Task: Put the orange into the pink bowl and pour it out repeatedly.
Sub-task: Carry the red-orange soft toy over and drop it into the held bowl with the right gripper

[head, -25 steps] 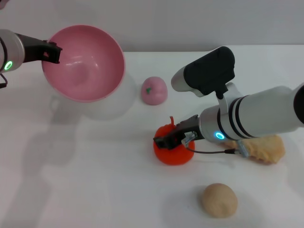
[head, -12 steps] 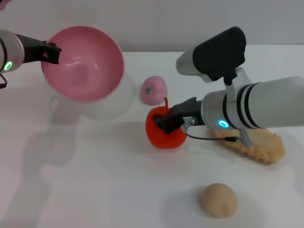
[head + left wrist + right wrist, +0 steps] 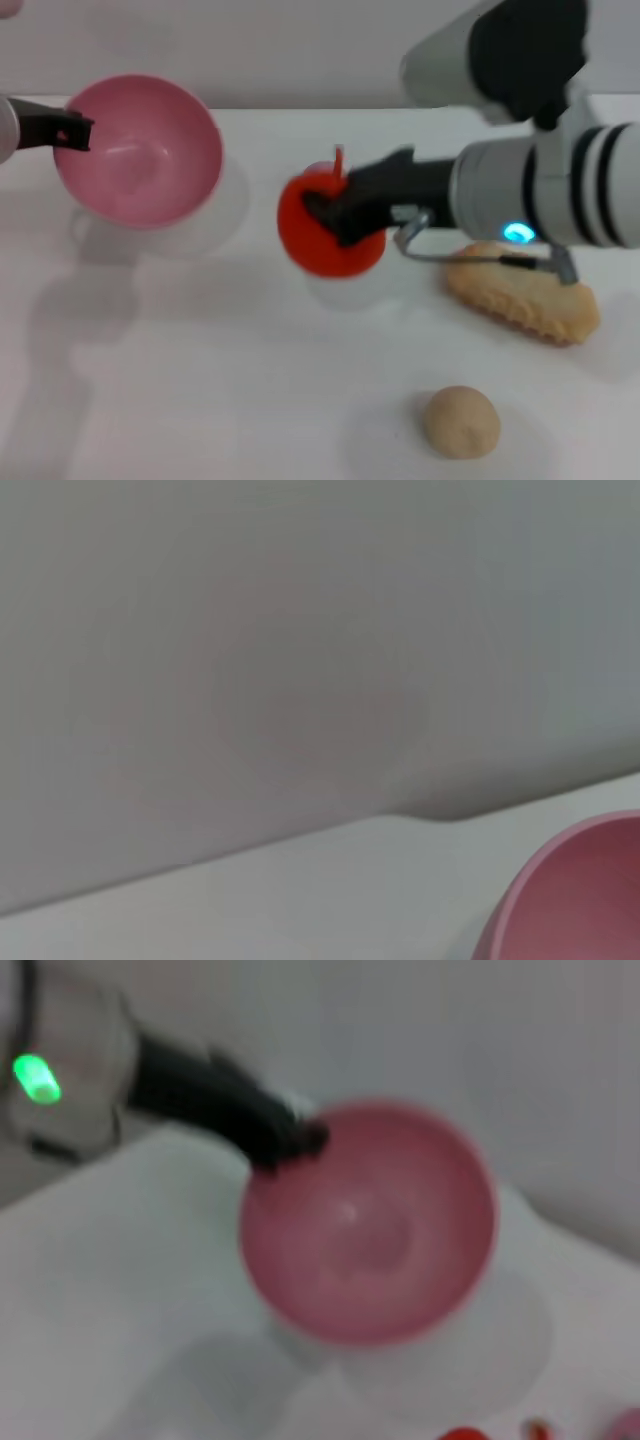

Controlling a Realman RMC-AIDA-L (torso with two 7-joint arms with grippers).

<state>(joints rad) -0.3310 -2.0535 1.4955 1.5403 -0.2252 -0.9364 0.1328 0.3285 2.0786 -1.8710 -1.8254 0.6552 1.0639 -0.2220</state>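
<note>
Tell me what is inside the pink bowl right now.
Nothing: the pink bowl, held at its rim by the left claw, shows a bare inside in the head and right wrist views. The orange is outside it, gripped by the right claw.

Beige ball (image 3: 460,422) near front; tan bread-like piece (image 3: 524,297) behind.

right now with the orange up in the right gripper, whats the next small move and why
Probably carry the orange leftward until it hangs over the pink bowl. The right gripper has it clamped and lifted off the table, while the left gripper holds the bowl by its rim, mouth tilted open and empty, off to the left.
</note>
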